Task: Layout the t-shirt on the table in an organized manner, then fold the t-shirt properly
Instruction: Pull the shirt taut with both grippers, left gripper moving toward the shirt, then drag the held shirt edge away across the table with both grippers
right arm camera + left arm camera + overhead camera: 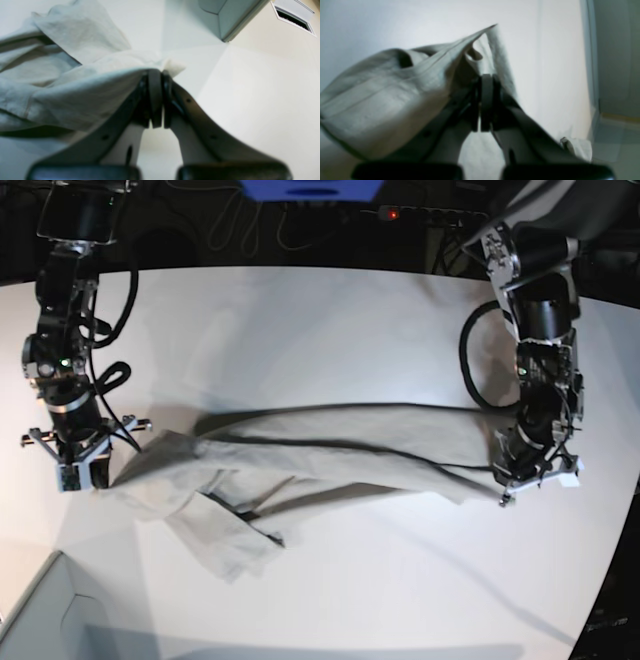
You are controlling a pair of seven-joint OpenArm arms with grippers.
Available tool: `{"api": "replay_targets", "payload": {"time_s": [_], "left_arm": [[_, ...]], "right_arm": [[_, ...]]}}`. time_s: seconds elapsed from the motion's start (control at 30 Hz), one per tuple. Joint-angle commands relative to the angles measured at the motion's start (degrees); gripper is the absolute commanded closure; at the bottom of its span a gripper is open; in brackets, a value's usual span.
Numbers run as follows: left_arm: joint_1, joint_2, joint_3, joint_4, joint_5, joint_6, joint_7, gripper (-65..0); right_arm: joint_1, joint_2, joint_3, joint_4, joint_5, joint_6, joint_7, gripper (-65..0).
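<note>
T-shirt [320, 455] folds show in both claws' grips.

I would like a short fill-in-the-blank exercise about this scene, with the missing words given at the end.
1. Both grippers are shut on the ______.
2. The t-shirt is stretched between the left gripper and the ______ gripper.
3. The table under the cloth is ______ in colour.
4. In the right wrist view, a grey ______ corner shows at the top.

Missing words: t-shirt; right; white; box
</note>
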Motion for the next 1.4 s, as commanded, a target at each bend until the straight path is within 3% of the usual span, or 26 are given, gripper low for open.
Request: {"api": "replay_targets", "payload": {"time_s": [0.0,0.23,0.4,0.7,0.93,1.23,1.37], "left_arm": [[-1.24,-0.47,-0.07,2.84,-0.52,-0.95,-0.61,-0.1],[8.52,-0.91,-0.25,21.83,-8.87,-0.42,2.91,-0.1],[19.77,-0.73,-2.8,35.55,-16.35,-0.42,6.43,-0.1],[40.96,0.41,-10.09,51.55,-25.05,-0.42,6.6,-0.1],[50.36,4.1,-16.6,49.61,-26.37,-1.04,6.6,-0.1],[50.27,4.81,-17.48,41.61,-26.37,-1.04,6.6,-0.1],[48.6,4.45,-17.65,39.15,-26.37,-1.04,6.6,-0.1]], "right_arm": [[1.11,0.94,0.34,0.21,0.29,-0.31,1.42,0.0],[0.75,1.03,0.42,1.09,0.29,-0.31,1.42,0.0],[-5.14,1.03,0.51,7.77,0.29,-0.31,1.77,0.0],[-17.36,0.86,4.91,14.98,0.56,-0.31,1.95,0.0],[-23.77,0.94,7.11,15.06,0.56,-0.31,1.95,0.0],[-29.84,1.12,6.93,14.98,0.29,-0.31,1.95,0.0],[-33.27,2.79,6.67,15.06,0.29,-0.31,1.95,0.0]]}}
